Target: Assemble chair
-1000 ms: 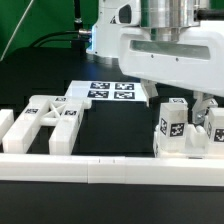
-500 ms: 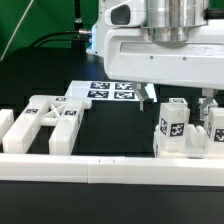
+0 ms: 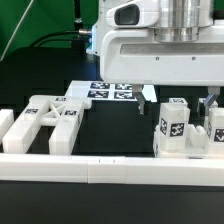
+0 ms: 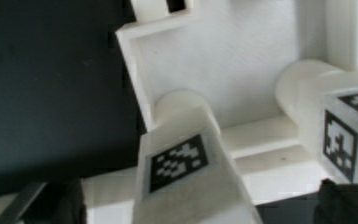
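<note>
The chair is partly built from white tagged pieces. A cut-out frame (image 3: 52,122) and a block (image 3: 8,127) lie at the exterior view's left. A cluster of upright tagged pieces (image 3: 173,127) stands at the right. My gripper (image 3: 178,104) hangs just above that cluster, open, with one finger on each side and nothing held. In the wrist view the gripper (image 4: 186,205) shows only dark fingertips (image 4: 25,205). A wedge-shaped white piece with a tag (image 4: 188,158) lies between them, over a flat white panel (image 4: 211,70).
The marker board (image 3: 110,90) lies flat at the back centre. A long white border rail (image 3: 100,166) runs along the front. Black table surface (image 3: 115,128) lies between the left and right pieces.
The hand has turned in place over the right-hand cluster. The pieces have not moved.
</note>
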Controlling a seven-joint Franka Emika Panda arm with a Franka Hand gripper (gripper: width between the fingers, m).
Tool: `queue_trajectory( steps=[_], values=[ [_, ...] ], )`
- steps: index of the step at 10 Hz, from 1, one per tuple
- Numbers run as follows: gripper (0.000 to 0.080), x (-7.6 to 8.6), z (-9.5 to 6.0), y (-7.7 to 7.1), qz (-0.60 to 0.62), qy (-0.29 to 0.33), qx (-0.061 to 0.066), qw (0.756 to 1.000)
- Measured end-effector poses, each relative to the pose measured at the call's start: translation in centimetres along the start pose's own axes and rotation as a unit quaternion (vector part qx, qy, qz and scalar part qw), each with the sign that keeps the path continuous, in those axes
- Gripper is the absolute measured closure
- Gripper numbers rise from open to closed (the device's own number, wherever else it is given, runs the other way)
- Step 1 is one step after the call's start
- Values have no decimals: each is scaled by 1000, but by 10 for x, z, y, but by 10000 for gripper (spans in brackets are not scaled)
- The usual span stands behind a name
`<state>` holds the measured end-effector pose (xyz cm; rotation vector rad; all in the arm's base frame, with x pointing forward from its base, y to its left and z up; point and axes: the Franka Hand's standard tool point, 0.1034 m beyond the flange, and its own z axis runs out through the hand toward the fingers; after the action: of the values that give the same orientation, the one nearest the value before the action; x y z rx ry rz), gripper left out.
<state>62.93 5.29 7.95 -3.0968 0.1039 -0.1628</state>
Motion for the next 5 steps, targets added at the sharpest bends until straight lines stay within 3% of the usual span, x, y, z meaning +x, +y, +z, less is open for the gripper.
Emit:
queue_trajectory(
  steps=[4,5],
  values=[
    [178,1,0,6,-154,-1,-9,988],
    [342,1,0,6,-147,-1,-9,989]
  ],
)
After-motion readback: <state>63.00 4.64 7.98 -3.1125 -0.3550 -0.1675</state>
